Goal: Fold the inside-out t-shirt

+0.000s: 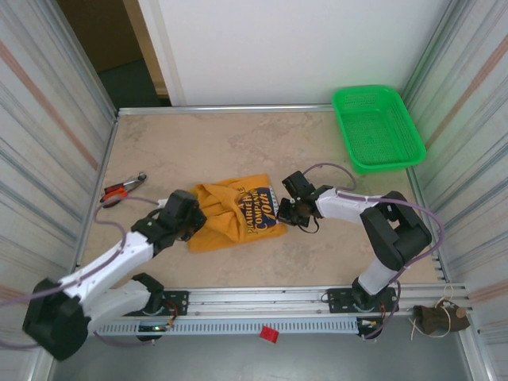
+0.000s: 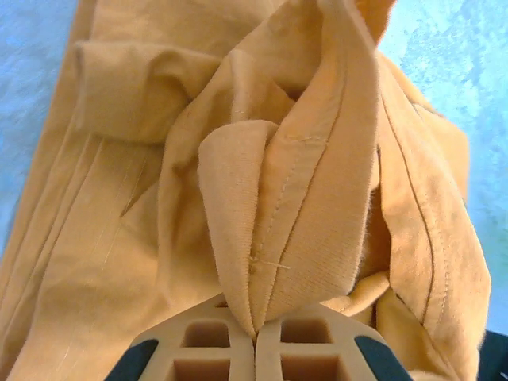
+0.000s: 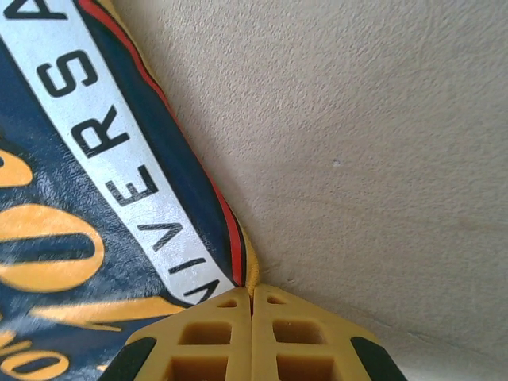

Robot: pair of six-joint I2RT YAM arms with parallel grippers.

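A crumpled mustard t-shirt [image 1: 230, 218] lies mid-worktop [image 1: 238, 143], nearer the near edge, with its dark print facing up. The left gripper [image 2: 255, 337] is clamped tight on a raised fold at the shirt's left side. The right gripper [image 3: 252, 295] is pinched closed on its printed right edge. A green basket [image 1: 378, 127] sits in the far right corner.

There is one orange-yellow t-shirt [image 1: 230, 216] in the middle, one green basket [image 1: 377, 127] far right, one red-handled tool [image 1: 121, 189] at the left, and two robot arms: left arm [image 1: 119, 262], right arm [image 1: 381, 230].
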